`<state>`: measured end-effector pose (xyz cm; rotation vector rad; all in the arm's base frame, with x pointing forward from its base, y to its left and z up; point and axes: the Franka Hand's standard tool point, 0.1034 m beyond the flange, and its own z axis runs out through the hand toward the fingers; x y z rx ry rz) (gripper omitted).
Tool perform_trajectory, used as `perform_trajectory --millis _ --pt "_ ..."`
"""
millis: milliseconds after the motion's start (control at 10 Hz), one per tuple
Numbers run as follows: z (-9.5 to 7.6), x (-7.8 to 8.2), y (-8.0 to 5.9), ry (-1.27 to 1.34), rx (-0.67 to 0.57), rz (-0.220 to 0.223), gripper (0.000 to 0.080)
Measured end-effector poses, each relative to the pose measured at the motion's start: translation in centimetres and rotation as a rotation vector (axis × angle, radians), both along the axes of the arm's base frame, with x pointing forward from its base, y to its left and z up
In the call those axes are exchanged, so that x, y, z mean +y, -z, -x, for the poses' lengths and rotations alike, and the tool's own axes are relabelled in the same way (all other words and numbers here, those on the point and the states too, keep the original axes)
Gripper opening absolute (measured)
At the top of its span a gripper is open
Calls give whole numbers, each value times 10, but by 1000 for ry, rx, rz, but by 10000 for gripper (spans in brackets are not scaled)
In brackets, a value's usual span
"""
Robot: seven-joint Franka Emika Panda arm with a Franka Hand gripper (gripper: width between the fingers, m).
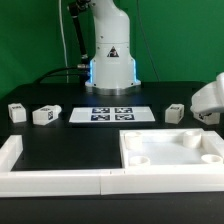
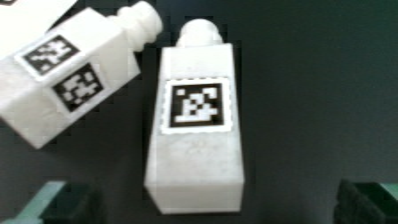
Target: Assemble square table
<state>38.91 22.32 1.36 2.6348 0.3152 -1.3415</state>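
Note:
The square table's white tray-like top (image 1: 171,150) lies at the front of the exterior view's right, sockets up. Two short white tagged legs (image 1: 15,112) (image 1: 46,114) lie at the back on the exterior view's left, and a third (image 1: 174,113) lies behind the top. My gripper (image 1: 207,112) hangs low at that view's right edge. In the wrist view it (image 2: 210,205) is open, with dark fingertips (image 2: 54,205) on either side of one end of a tagged leg (image 2: 196,120) that lies on the black table. Another tagged leg (image 2: 71,75) lies slanted just beside it.
The marker board (image 1: 112,113) lies flat in front of the robot's base (image 1: 110,68). Long white border rails (image 1: 60,182) run along the front and up the exterior view's left side (image 1: 12,152). The table's surface is black.

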Motion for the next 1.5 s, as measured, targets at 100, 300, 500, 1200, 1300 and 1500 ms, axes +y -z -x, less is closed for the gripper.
perform_trajectory --millis 100,300,500,1200,1300,1500 --pt "5 -4 3 -6 12 5 649" --pt "8 -6 3 -12 16 9 649" --pt "8 -6 4 -11 17 9 427" --pt "8 -6 4 -10 17 9 288" --pt "8 -6 4 -10 17 9 288" --pt "7 -8 1 -9 21 5 289"
